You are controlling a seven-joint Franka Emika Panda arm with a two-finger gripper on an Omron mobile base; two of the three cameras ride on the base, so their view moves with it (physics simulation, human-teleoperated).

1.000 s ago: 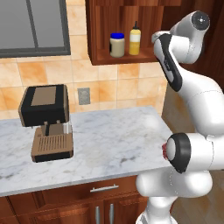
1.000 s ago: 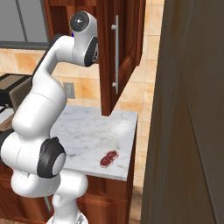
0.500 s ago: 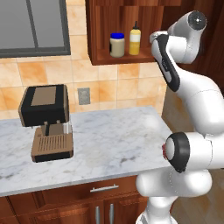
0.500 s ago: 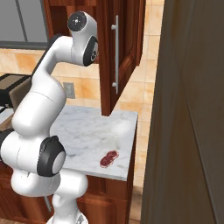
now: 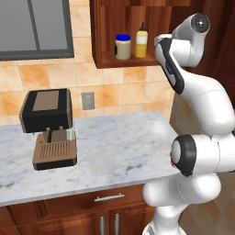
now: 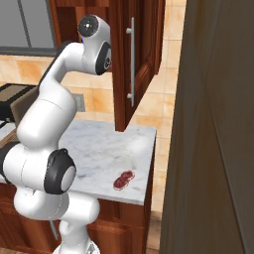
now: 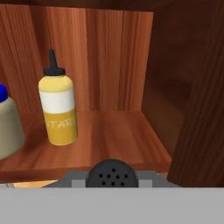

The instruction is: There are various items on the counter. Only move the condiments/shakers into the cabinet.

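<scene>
We see the end effector point(image 7: 111, 185) closed on the black shaker point(image 7: 111, 173) at the cabinet point(image 7: 105, 144) shelf edge. The yellow squeeze bottle point(image 7: 57, 107) stands upright beside the blue-lidded jar point(image 7: 6, 124).

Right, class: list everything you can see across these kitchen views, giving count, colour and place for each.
yellow squeeze bottle: one, yellow with black nozzle, upright on cabinet shelf.
blue-lidded jar: one, pale, beside the bottle.
black shaker: one, held in front of the shelf.
dark-red lumpy object: one, near counter's front right corner.
coffee machine: one, black and brown, on counter.
cabinet: one, reddish-brown, door open.
counter: one, white-grey marble.
wall socket: one, grey.
gripper: one, shut on shaker.
</scene>
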